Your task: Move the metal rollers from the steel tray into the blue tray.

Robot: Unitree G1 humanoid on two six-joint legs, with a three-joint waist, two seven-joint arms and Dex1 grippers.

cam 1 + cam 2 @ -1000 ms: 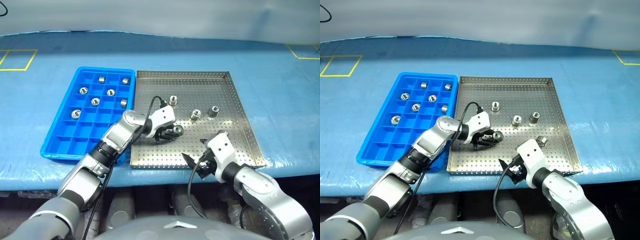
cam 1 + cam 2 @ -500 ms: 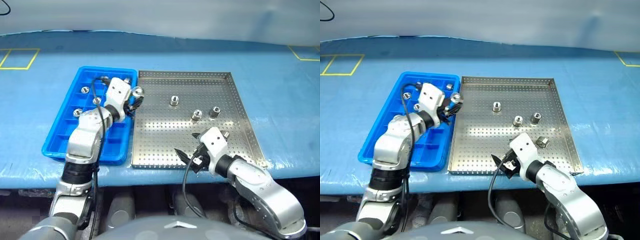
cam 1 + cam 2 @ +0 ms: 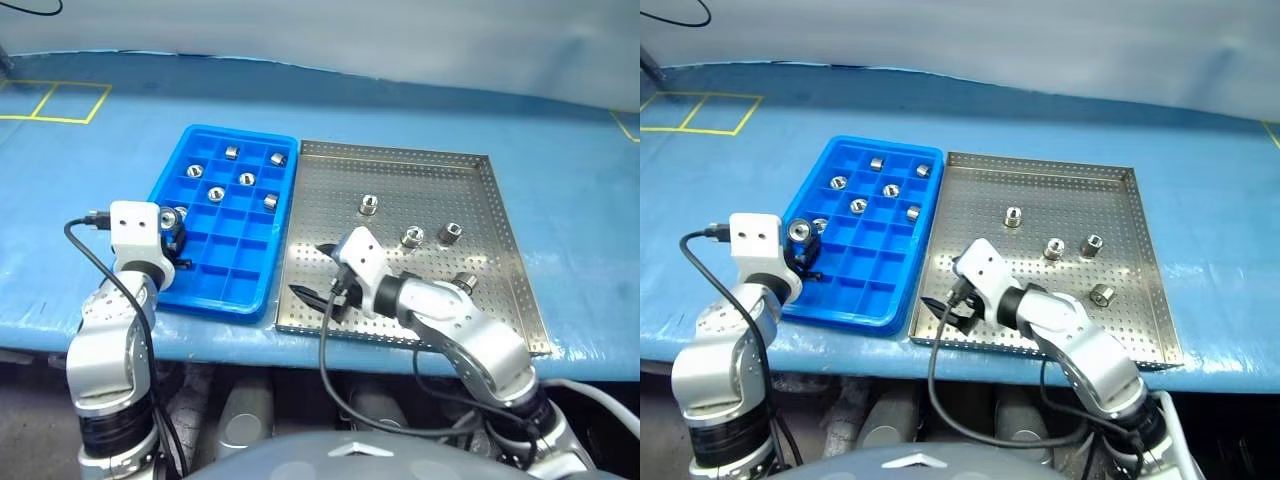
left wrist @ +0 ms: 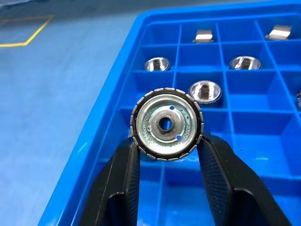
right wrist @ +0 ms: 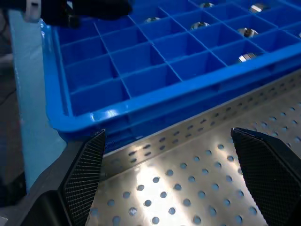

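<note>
Where the head view looks down, the left gripper [image 3: 175,232] clamps a roller [image 3: 180,215] over the blue tray's [image 3: 170,298] left edge; four rollers [image 3: 412,237] lie in the steel tray [image 3: 500,300]. Left wrist: fingers [image 4: 123,179] pinch it. Right wrist: right gripper [image 5: 164,155] gapes, empty.

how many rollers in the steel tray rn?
4 rollers in the steel tray: one far-middle, two side by side right of centre, one nearer the right front. The right gripper and its arm cover some floor, so another could be hidden.
</note>
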